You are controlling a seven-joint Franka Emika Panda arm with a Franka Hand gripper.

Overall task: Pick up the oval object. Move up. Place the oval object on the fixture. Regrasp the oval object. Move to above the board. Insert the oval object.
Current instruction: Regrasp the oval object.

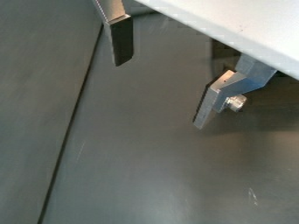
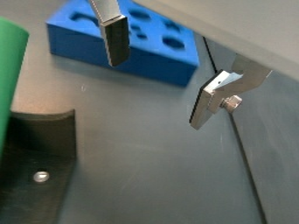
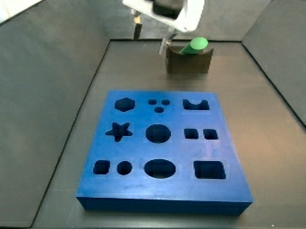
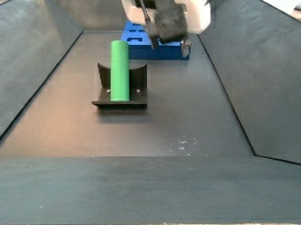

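Surface: dark matte floor (image 4: 141,132) inside a walled bay, sloping dark walls on both sides in both side views.
Board: blue board (image 3: 162,148) lies flat at the floor's middle, cut-outs up; no peg stands in any hole.
Fixture: dark fixture (image 4: 121,90) sits beyond the board's far edge in a side view, apart from it.
Oval object: green oval object (image 4: 118,68) leans at a slant in the fixture, resting against its upright, nothing gripping it.
Gripper: gripper (image 2: 158,79) hangs above floor level between fixture and board, beside the peg, not around it.
Jaws: spread wide with nothing between; silver fingers (image 1: 216,98) show only bare floor in the gap.
Step in hand: by my reading, the regrasp; the peg is already set down and released.
How to do it well: you want the plates square to the peg's flat sides, so line up the wrist before you descend.
Grip height: take it on the upper part, leaving the lower end free for the hole.
Clearance: keep the pads off the fixture's upright as you close.
Risk: a skewed pinch would tilt the peg and spoil insertion.
Unclear: which oval cut-out is the target cannot be told.
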